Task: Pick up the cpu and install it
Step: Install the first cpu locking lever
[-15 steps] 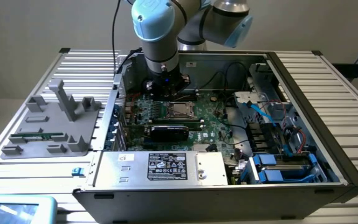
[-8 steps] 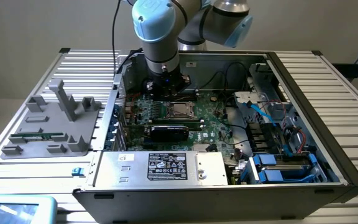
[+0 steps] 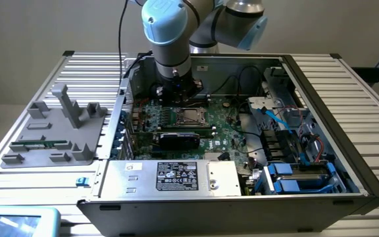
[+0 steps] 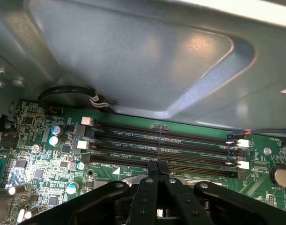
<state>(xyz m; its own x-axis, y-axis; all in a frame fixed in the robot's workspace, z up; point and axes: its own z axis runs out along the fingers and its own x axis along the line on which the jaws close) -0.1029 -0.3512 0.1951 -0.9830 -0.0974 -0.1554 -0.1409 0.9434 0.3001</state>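
My gripper [image 3: 177,102] hangs inside the open computer case, just behind the square metal-framed socket [image 3: 191,117] on the green motherboard [image 3: 226,131]. The socket's centre looks pale and silvery; I cannot tell whether that is the cpu. In the wrist view my gripper [image 4: 157,165] is shut, its black fingers [image 4: 145,197] pressed tip to tip with nothing showing between them. The tips hover over the edge of the socket frame [image 4: 132,178], next to the rows of memory slots [image 4: 161,140].
The case walls [image 3: 321,98] ring the motherboard, with a black card [image 3: 179,138] just below the socket, and cables [image 3: 242,79] and blue drive bays [image 3: 301,180] to the exterior view's right. A power supply [image 3: 173,177] sits at the front. A grey fixture [image 3: 55,131] holding a green memory stick [image 3: 41,144] lies left of the case.
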